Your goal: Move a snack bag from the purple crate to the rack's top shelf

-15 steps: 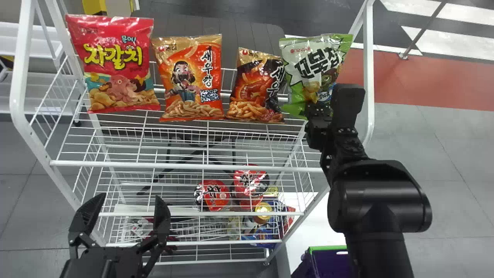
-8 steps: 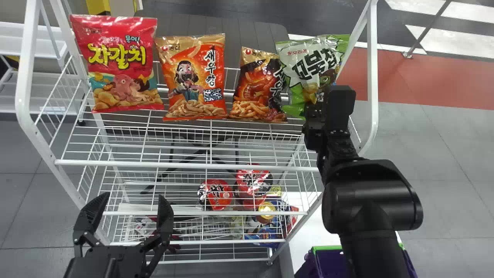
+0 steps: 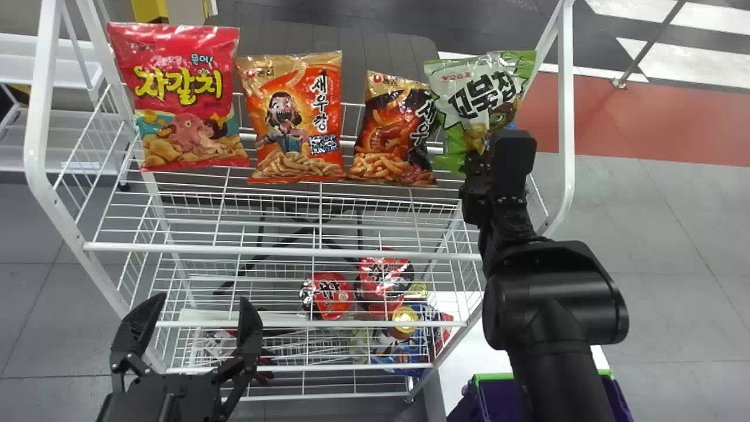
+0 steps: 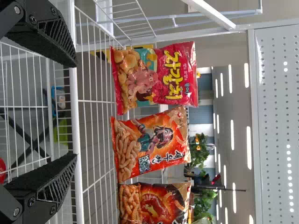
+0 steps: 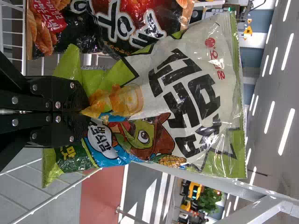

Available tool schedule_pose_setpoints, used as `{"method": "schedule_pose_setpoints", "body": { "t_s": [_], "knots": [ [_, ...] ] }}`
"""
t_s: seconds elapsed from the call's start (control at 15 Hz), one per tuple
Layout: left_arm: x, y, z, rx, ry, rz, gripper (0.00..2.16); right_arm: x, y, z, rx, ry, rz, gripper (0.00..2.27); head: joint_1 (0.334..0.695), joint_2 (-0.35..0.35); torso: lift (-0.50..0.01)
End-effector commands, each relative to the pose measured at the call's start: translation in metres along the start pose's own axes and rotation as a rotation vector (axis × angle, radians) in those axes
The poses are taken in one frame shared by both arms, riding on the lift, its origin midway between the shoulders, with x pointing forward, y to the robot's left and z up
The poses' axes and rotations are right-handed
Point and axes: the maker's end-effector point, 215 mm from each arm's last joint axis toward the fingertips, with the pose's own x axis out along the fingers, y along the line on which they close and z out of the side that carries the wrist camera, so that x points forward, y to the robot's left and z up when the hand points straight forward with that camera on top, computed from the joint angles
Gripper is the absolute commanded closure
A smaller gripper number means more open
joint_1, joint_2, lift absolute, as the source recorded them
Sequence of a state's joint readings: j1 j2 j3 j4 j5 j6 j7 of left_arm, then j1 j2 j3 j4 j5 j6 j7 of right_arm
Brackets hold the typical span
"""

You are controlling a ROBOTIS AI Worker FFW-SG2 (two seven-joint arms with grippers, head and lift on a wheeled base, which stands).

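At the far left of the rack (image 3: 41, 129), we are seeing a red bag (image 3: 184, 99) standing on the top shelf (image 3: 281, 251), while our left gripper (image 3: 202, 302) is hanging in front of the rack with its fingers spread apart. Next along, an orange bag (image 3: 293, 117) and a smaller dark bag (image 3: 389, 138) are standing. Beside the dark bag, at the shelf's right end, our right gripper (image 3: 483, 170) is pinching the green-and-white snack bag (image 3: 477, 91) near its bottom, holding it roughly upright and slightly tilted. Lower right, the purple crate (image 3: 498, 376) is sitting behind our right arm.
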State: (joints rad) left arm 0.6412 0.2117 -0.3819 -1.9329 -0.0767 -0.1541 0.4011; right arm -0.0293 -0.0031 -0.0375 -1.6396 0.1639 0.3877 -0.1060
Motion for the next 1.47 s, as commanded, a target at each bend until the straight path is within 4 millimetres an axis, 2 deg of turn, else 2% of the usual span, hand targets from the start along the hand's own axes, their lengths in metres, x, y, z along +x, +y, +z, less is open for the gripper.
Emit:
{"method": "schedule_pose_setpoints", "body": {
  "t_s": [0.0,0.4,0.47,0.53,0.67,0.8,1.07,1.13,1.2,1.27,1.4],
  "knots": [
    [0.000,0.000,-0.001,0.001,0.002,0.001,0.14,0.005,0.001,-0.005,0.015,0.005,0.002,1.59,0.695,-0.195,0.000],
    [0.000,0.001,-0.003,0.001,0.003,0.004,0.14,0.013,0.005,-0.012,0.035,0.009,0.011,1.58,0.695,-0.194,0.000],
    [0.001,0.001,-0.001,-0.001,-0.003,0.006,0.14,0.015,0.004,-0.013,0.038,0.009,0.008,1.54,0.695,-0.193,0.000],
    [0.001,0.001,-0.002,0.000,-0.002,0.005,0.14,0.016,0.001,-0.017,0.044,0.007,0.004,1.36,0.695,-0.193,0.000],
    [0.002,0.001,-0.002,0.001,-0.002,0.005,0.14,0.019,-0.001,-0.019,0.049,0.004,-0.001,1.28,0.695,-0.195,0.000],
    [0.002,0.001,-0.003,0.002,-0.001,0.005,0.14,0.022,-0.007,-0.021,0.049,0.001,-0.011,1.03,0.695,-0.200,0.000],
    [0.003,0.001,-0.004,0.001,-0.002,0.006,0.14,0.026,-0.013,-0.024,0.053,-0.001,-0.024,0.97,0.695,-0.210,0.000],
    [0.003,0.001,-0.005,0.001,0.001,0.007,0.14,0.027,-0.013,-0.022,0.056,-0.007,-0.023,0.89,0.695,-0.213,0.000],
    [0.003,0.001,-0.004,0.000,-0.002,0.007,0.14,0.027,-0.013,-0.022,0.056,-0.008,-0.023,0.67,0.695,-0.214,0.000],
    [0.003,0.001,-0.005,0.001,0.001,0.007,0.14,0.026,-0.013,-0.023,0.057,-0.007,-0.022,0.32,0.695,-0.215,0.000],
    [0.004,0.001,-0.004,0.001,0.000,0.007,0.14,0.025,-0.009,-0.024,0.055,-0.007,-0.013,0.25,0.695,-0.214,0.000]
  ]
}}
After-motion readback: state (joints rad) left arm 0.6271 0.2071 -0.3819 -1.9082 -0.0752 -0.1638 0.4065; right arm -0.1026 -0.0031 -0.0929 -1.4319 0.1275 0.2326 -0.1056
